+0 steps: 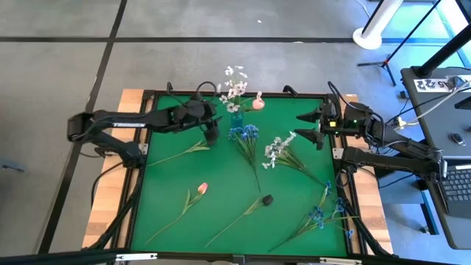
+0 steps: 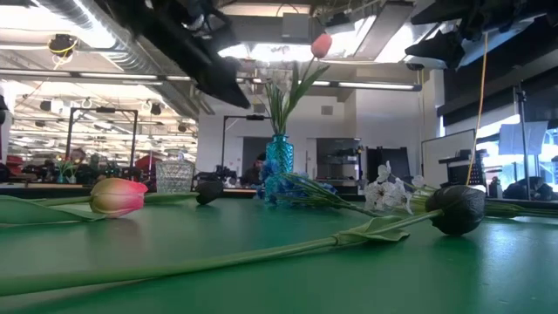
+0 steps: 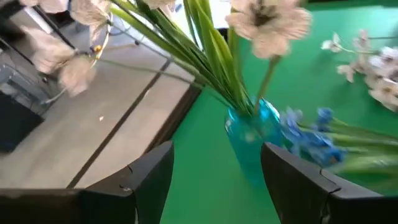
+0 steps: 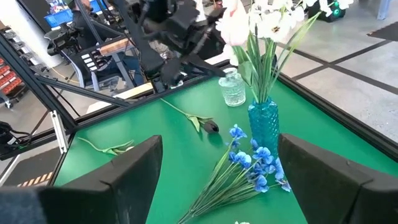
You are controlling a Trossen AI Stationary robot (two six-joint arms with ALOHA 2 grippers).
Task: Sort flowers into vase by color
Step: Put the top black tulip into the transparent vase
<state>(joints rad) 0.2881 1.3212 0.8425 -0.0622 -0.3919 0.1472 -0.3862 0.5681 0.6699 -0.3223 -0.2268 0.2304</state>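
Note:
A blue glass vase [image 1: 236,118] stands near the table's far edge, with white blossoms [image 1: 234,82] and a pink tulip [image 1: 257,104] standing in it by their stems. My left gripper [image 1: 212,135] hovers open just left of the vase [image 3: 249,140], with nothing between its fingers. My right gripper [image 1: 312,126] waits open at the far right, raised above the mat. Lying flat on the green mat are a blue cluster [image 1: 245,135], a white spray [image 1: 280,149], a dark-budded tulip [image 4: 210,127], a pink tulip [image 1: 201,189], a dark bud [image 1: 267,199] and more blue flowers [image 1: 324,213].
A clear glass vase [image 4: 233,88] stands left of the blue one, near the far edge and beside my left arm. A black frame [image 1: 141,169] rims the mat. Bare mat lies at the near left and in the near middle between the stems.

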